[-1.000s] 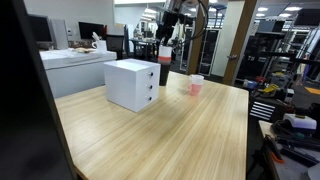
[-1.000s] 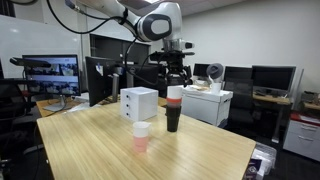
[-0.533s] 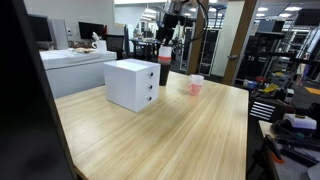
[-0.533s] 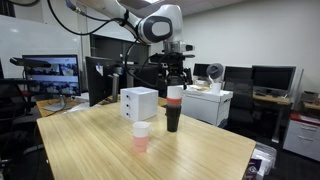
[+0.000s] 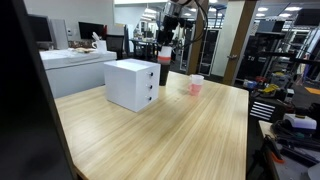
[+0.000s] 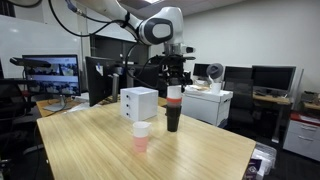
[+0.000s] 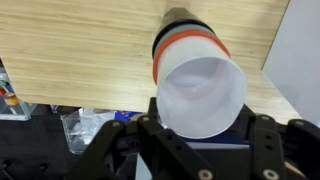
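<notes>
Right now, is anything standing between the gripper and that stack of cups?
Nothing visible does. The gripper hangs directly over the cup stack, its fingers flanking the white top cup. The white drawer box and small pink cup stand off to the side.

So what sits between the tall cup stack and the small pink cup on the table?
Nothing. Only bare wooden tabletop separates the tall cup stack from the small pink cup, as both exterior views show.
</notes>
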Available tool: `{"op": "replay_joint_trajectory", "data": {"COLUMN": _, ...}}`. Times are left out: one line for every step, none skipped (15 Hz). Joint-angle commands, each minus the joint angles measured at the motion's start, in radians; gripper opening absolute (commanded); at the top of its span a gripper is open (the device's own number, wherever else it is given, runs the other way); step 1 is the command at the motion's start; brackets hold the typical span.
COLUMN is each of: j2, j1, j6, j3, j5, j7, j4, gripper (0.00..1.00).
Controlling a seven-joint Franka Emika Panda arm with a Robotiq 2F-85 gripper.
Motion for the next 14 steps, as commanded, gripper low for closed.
{"op": "replay_joint_trajectory", "data": {"j2": -0.009, "j1": -0.011, "j6": -0.022, "j3": 0.009, "j5": -0.001, "j7": 0.004, "j4": 0.002, "gripper": 0.44}}
{"op": "replay_joint_trajectory", "data": {"j2": -0.01, "j1": -0.01, "j6": -0.025, "j3": 0.008, "j5": -0.002, "j7": 0.006, "j4": 0.003, "gripper": 0.41}}
{"op": "replay_joint_trajectory", "data": {"j2": -0.01, "j1": -0.009, "j6": -0.027, "j3": 0.007, "j5": -0.004, "j7": 0.01, "j4": 0.003, "gripper": 0.39}}
{"op": "replay_joint_trajectory", "data": {"j2": -0.011, "j1": -0.008, "j6": -0.03, "j3": 0.006, "j5": -0.006, "j7": 0.01, "j4": 0.003, "gripper": 0.39}}
{"op": "replay_joint_trajectory", "data": {"j2": -0.013, "j1": -0.007, "j6": -0.031, "j3": 0.005, "j5": -0.008, "j7": 0.012, "j4": 0.003, "gripper": 0.39}}
{"op": "replay_joint_trajectory", "data": {"j2": -0.018, "j1": -0.006, "j6": -0.032, "j3": 0.005, "j5": -0.01, "j7": 0.011, "j4": 0.004, "gripper": 0.39}}
{"op": "replay_joint_trajectory", "data": {"j2": -0.022, "j1": -0.007, "j6": -0.034, "j3": 0.007, "j5": -0.008, "j7": 0.006, "j4": 0.005, "gripper": 0.39}}
{"op": "replay_joint_trajectory", "data": {"j2": -0.024, "j1": -0.006, "j6": -0.034, "j3": 0.008, "j5": -0.008, "j7": 0.005, "j4": 0.006, "gripper": 0.39}}
{"op": "replay_joint_trajectory", "data": {"j2": -0.028, "j1": -0.005, "j6": -0.035, "j3": 0.008, "j5": -0.009, "j7": 0.006, "j4": 0.007, "gripper": 0.39}}
{"op": "replay_joint_trajectory", "data": {"j2": -0.03, "j1": -0.004, "j6": -0.036, "j3": 0.009, "j5": -0.009, "j7": 0.005, "j4": 0.009, "gripper": 0.39}}
{"op": "replay_joint_trajectory", "data": {"j2": -0.033, "j1": -0.002, "j6": -0.038, "j3": 0.008, "j5": -0.013, "j7": 0.007, "j4": 0.011, "gripper": 0.39}}
{"op": "replay_joint_trajectory", "data": {"j2": -0.035, "j1": -0.002, "j6": -0.038, "j3": 0.009, "j5": -0.011, "j7": 0.005, "j4": 0.013, "gripper": 0.39}}
{"op": "replay_joint_trajectory", "data": {"j2": -0.037, "j1": -0.001, "j6": -0.036, "j3": 0.01, "j5": -0.011, "j7": 0.003, "j4": 0.015, "gripper": 0.39}}
{"op": "replay_joint_trajectory", "data": {"j2": -0.036, "j1": -0.001, "j6": -0.037, "j3": 0.009, "j5": -0.012, "j7": 0.004, "j4": 0.019, "gripper": 0.39}}
